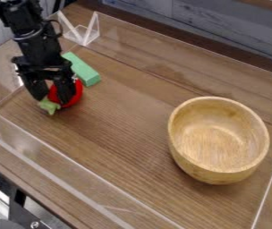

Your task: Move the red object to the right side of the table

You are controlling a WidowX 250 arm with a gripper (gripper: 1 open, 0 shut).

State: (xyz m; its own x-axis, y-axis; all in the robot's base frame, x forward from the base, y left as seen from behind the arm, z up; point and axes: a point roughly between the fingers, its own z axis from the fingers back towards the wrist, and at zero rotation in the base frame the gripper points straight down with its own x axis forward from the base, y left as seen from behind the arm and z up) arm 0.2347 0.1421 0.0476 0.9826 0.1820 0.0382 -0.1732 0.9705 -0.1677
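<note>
The table (126, 134) is a brown wood-grain top fenced by low clear walls, so anything pushed or carried has to stay inside that border. Most of its middle is bare, which leaves a wide lane from the far left corner toward the right.

The bowl (218, 139) takes up the near right part, close to the right wall; it narrows where a drop-off could go, though there looks to be bare wood on its far side and on its left (the strip between bowl and right wall seems too slim).

The gripper (49, 90) hangs straight down at the far left, its jaws spread wide and straddling the red object, not yet clenched on it. That stance suits a top-down pinch, which I judge to be the step in hand.

A green block (81, 70) lies just beyond, very near the far finger, leaving little room on that side.

The red object (64, 93) sits on the wood between the fingers, its green stub pointing near-left.
</note>
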